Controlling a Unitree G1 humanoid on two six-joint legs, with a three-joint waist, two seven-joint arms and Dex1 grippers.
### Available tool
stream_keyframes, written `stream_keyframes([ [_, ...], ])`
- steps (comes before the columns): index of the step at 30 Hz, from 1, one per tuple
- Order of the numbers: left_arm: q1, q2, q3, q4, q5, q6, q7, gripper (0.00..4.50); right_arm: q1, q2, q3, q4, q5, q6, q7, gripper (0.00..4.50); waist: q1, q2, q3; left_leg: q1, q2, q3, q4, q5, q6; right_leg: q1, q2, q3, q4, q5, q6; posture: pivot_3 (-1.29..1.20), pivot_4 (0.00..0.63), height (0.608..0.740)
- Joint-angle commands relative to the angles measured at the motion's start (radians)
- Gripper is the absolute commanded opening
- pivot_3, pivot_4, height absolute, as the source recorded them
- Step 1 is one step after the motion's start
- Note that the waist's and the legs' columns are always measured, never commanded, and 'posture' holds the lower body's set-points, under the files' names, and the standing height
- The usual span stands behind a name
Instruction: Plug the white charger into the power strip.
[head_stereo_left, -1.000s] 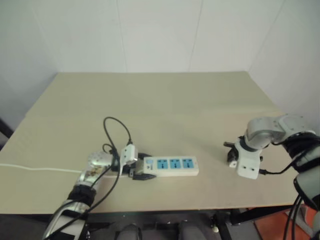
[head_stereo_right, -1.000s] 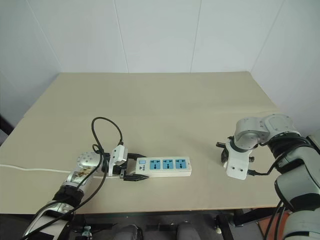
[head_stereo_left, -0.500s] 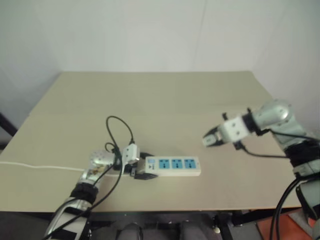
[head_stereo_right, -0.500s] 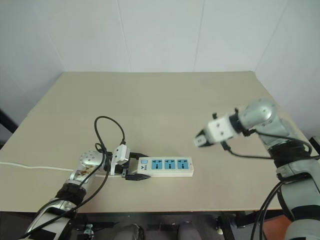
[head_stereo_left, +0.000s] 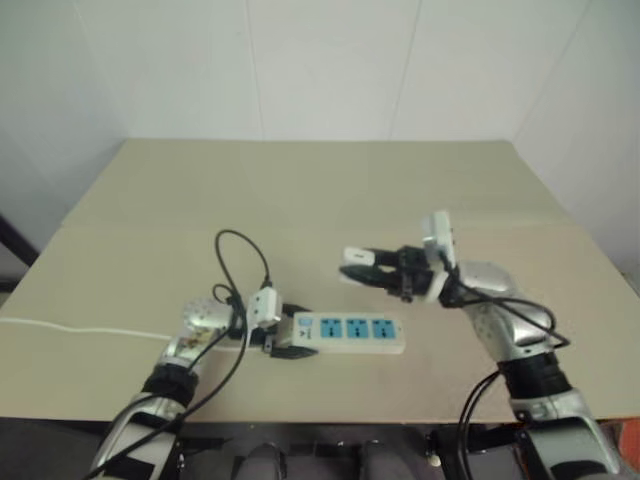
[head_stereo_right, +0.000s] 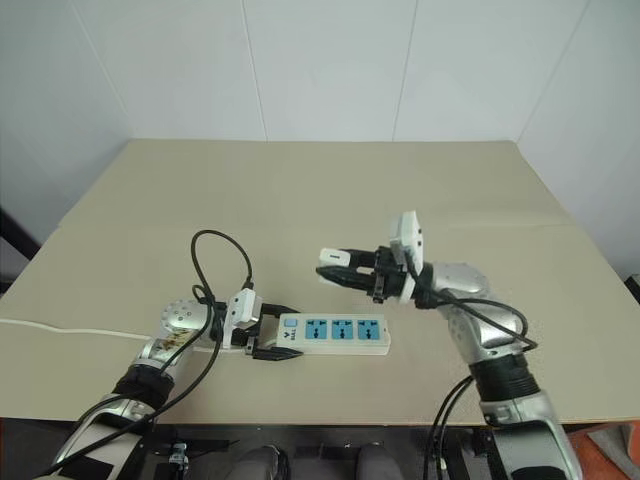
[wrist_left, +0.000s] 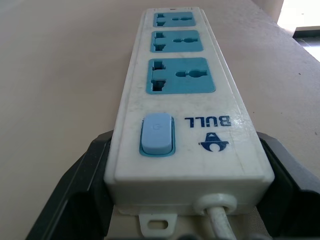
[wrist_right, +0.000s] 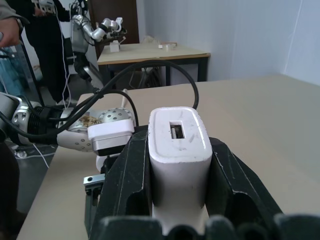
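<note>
The power strip (head_stereo_right: 335, 333) lies flat near the table's front edge, with three blue sockets (wrist_left: 180, 75) and a blue switch (wrist_left: 157, 135). My left gripper (head_stereo_right: 268, 337) is shut on its switch end, with a black finger (wrist_left: 80, 180) pressed to each long side. The white charger (wrist_right: 176, 145) sits between the black fingers (wrist_right: 132, 170) of my right gripper (head_stereo_right: 335, 265), which is shut on it. That gripper hovers above the strip, pointing left and roughly level, a little behind the sockets. In the right eye view the charger (head_stereo_right: 332, 258) shows as a small white piece at the fingertips.
A black cable (head_stereo_right: 215, 255) loops up from my left wrist. The strip's thin white cord (head_stereo_right: 70, 330) runs off the table's left side. The beige table (head_stereo_right: 300, 190) stretches back to a white wall. The right wrist view shows a person (wrist_right: 20, 45) and another table (wrist_right: 150, 52) beyond.
My right gripper has swung up and left from the table's right side, rolling from pointing down to pointing left above the strip. The left gripper and strip stay put.
</note>
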Motion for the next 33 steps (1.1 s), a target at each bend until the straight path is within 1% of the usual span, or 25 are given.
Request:
stream_keyframes([
  [1, 0.01, 0.011, -0.022, 0.026, 0.033, 0.009, 0.009, 3.32, 0.026, 0.043, 0.037, -0.02, -0.059, -0.032, -0.005, 1.14, -0.001, 0.0, 0.0, 0.0, 0.0, 0.0, 0.0, 0.0, 0.0, 0.0, 0.0, 0.0, 0.0, -0.001, 0.001, 0.0, 0.15, 0.74],
  [4, 0.01, 0.009, -0.023, 0.025, 0.033, 0.011, 0.008, 3.32, 0.052, 0.054, 0.076, -0.015, -0.122, -0.077, 0.026, 1.14, 0.001, 0.0, 0.0, 0.0, 0.0, 0.0, 0.0, 0.0, 0.0, 0.0, 0.0, 0.0, -0.001, -0.002, 0.003, 0.0, 0.15, 0.74],
  [9, 0.012, 0.012, -0.024, 0.023, 0.033, 0.011, 0.007, 3.32, 0.076, 0.066, 0.103, 0.031, -0.191, -0.139, 0.063, 1.14, 0.0, 0.0, 0.0, 0.0, 0.0, 0.0, 0.0, 0.0, 0.0, 0.0, 0.001, 0.0, -0.001, -0.002, 0.004, 0.0, 0.15, 0.74],
  [15, 0.016, 0.015, -0.024, 0.018, 0.033, 0.012, 0.005, 3.32, 0.065, 0.089, 0.094, 0.089, -0.224, -0.173, 0.087, 1.14, 0.001, 0.0, 0.0, 0.0, 0.0, 0.0, 0.0, 0.0, 0.0, 0.0, 0.001, 0.0, -0.001, -0.002, 0.004, 0.0, 0.15, 0.74],
  [24, 0.02, 0.019, -0.024, 0.008, 0.031, 0.017, 0.001, 3.32, 0.025, 0.113, 0.077, 0.178, -0.26, -0.208, 0.08, 1.14, -0.002, 0.0, 0.0, 0.0, 0.0, 0.0, 0.0, 0.0, 0.0, 0.0, 0.001, 0.0, -0.001, -0.002, 0.004, 0.0, 0.15, 0.74],
  [33, 0.024, 0.025, -0.023, 0.0, 0.031, 0.022, 0.001, 3.32, 0.018, 0.091, 0.07, 0.207, -0.269, -0.208, 0.119, 1.14, -0.002, 0.0, 0.0, 0.0, 0.0, 0.0, 0.0, 0.0, 0.0, 0.0, 0.001, 0.0, -0.001, -0.002, 0.004, 0.0, 0.15, 0.74],
])
